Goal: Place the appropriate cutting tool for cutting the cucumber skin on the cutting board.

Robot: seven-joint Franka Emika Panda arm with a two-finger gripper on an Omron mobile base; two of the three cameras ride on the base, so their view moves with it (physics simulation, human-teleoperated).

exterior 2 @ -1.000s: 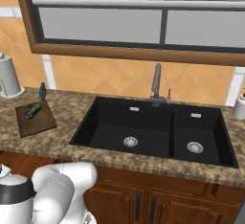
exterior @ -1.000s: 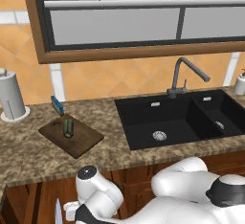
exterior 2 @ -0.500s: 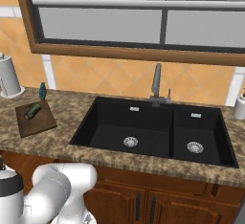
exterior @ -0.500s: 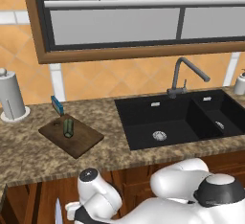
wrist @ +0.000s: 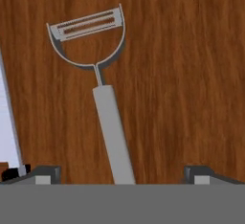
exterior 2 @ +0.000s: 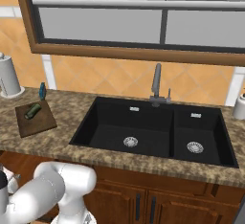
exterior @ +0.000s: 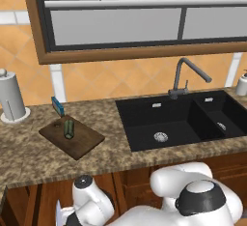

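In the hand view the peeler (wrist: 106, 98) lies flat on a brown wooden surface (wrist: 186, 74), its grey handle running up from the bottom middle and leaning slightly left, its looped head with the slotted blade near the top left. The gripper (wrist: 119, 173) is spread wide: one dark fingertip (wrist: 43, 173) sits well left of the handle and the other at the far right, and neither touches the peeler, whose handle passes between them. A pale blade (wrist: 9, 122) runs along the left edge of that view, with a dark bit at its lower end. In the base views the board (exterior: 72, 135) lies on the speckled counter (exterior: 29, 157) left of the black sink (exterior: 164, 123), turned at an angle. The cucumber (exterior: 68, 129) rests on the board near its back corner, and a small teal block (exterior: 58, 106) stands on the counter just behind the board. A white paper-towel holder (exterior: 12, 97) stands further left by the tiled wall, and a grey faucet (exterior: 185, 77) rises behind the sink. A white bottle (exterior 2: 238, 107) sits at the counter's right end. The arm bends low in front of the wooden cabinets (exterior 2: 143, 199) below the counter.
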